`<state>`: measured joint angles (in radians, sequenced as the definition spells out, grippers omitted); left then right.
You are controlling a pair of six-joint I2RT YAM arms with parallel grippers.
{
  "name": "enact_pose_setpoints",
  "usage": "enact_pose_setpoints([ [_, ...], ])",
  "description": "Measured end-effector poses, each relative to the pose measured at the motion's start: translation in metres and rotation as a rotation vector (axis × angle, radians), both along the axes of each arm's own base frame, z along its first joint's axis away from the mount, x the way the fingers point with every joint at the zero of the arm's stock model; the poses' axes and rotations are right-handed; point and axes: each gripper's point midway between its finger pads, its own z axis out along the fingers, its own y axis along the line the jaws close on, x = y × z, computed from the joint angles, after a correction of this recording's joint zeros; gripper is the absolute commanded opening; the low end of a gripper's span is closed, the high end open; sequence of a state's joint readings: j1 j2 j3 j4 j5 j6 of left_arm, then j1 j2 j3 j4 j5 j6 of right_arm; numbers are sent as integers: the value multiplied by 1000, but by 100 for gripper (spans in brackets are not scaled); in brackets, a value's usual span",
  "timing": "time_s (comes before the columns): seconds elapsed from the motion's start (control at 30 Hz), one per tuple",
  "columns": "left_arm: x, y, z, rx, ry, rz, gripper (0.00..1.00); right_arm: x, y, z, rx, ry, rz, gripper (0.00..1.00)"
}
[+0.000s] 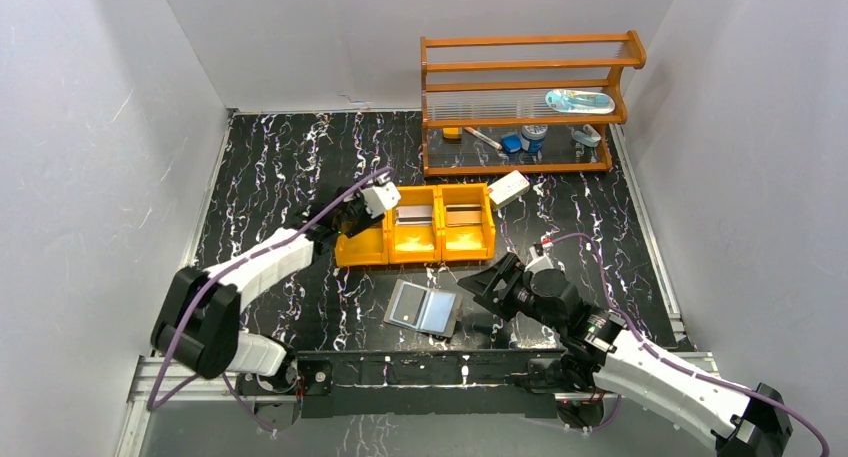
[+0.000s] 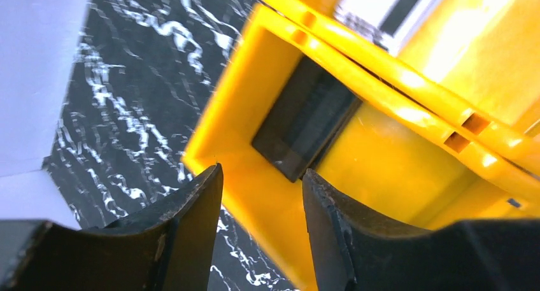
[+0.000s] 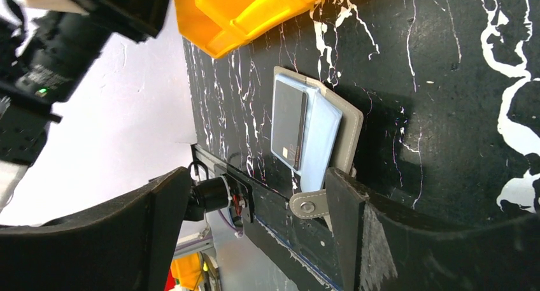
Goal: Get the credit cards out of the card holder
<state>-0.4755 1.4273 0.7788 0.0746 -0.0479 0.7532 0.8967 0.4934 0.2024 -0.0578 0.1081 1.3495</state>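
Credit cards (image 1: 415, 214) in all three tray (image 1: 440, 253) compartments, one in card holder (image 1: 441, 315); jaws apart, empty.

The surface (image 1: 280, 167) was black, streaked with white marble-like veins. Three plain white walls closed it in: a back wall (image 1: 300, 37), a left wall (image 1: 80, 127) and a right wall (image 1: 760, 127), each faintly scuffed. A silvery metal rail (image 1: 654, 247) ran along the right edge, where the surface met the wall. In the far right corner stood a wooden rack (image 1: 530, 72) with open tiers, close to the back wall. A few small items (image 1: 532, 137) lay on its lower tiers. The light was even and soft, and the shadows were faint.
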Motion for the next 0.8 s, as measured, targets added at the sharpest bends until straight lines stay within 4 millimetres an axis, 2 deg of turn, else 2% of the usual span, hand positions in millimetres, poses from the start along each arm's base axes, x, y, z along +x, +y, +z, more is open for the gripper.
enact_pose_setpoints([
  [0.07,-1,-1,27,-76,-50,37,52,0,1,0,-6,3,5,81],
  [0.2,-13,-3,74,-265,-105,125,67,1,6,7,-36,7,24,76],
  [0.3,-33,-1,101,-431,-92,207,71,2,10,11,-64,13,43,76],
  [0.4,-56,0,118,-579,-47,270,78,8,22,25,-85,9,75,79],
  [0.43,-65,0,123,-626,-26,287,81,10,27,27,-94,12,88,80],
  [0.5,-83,-2,129,-705,23,302,94,13,35,29,-111,17,109,81],
  [0.53,-91,-3,131,-735,46,306,98,15,40,29,-118,22,122,79],
  [0.63,-114,-6,133,-829,129,332,87,19,52,21,-146,49,154,67],
  [0.8,-146,-18,119,-947,310,365,80,20,69,-4,-187,139,192,61],
])
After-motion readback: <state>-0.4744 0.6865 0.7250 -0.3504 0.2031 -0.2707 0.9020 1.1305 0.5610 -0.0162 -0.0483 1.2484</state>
